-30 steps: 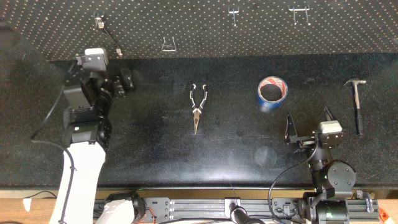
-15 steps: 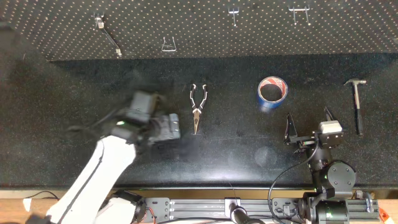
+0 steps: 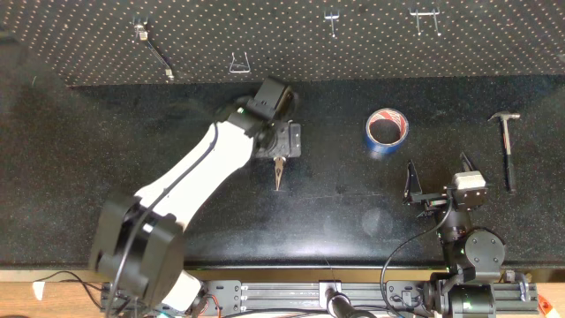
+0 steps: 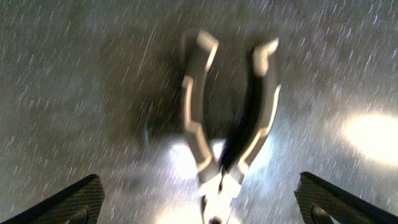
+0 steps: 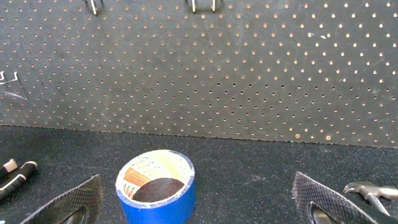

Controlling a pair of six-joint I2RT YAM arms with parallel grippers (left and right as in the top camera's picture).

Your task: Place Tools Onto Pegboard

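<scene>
The left gripper [image 4: 199, 180] hangs directly over a pair of needle-nose pliers [image 4: 227, 118] lying flat on the black worktop [image 3: 203, 106]. Its two fingers [image 4: 74, 202] are spread wide and stand clear on either side of the tool, gripping nothing. The left wrist view shows the pale-trimmed black handles splayed in a V, the pivot roughly midway between the fingers; the frame is streaked, so finer detail is lost. From above, the left arm's white link runs diagonally from the bottom left to the middle of the table. There the gripper covers the handles and leaves just the pointed nose showing, aimed toward the arms' bases.

The right gripper [image 3: 437, 177] sits low near its own base, jaws apart and empty. Its wrist camera faces the pegboard [image 5: 249, 74] and shows a roll of blue tape [image 5: 155, 190] resting flat with its hole upward, near the foot of the board. The hammer [image 5: 370, 190] shows as a head at one edge of that view and the pliers' handle tips at the other. Two metal hooks [image 5: 202, 6] hang high on the board. The overhead view adds the hammer's full length — well to the right of the tape, head toward the board — and a slender dark tool [image 3: 154, 51] hanging at the pegboard's left, too small to identify.
</scene>
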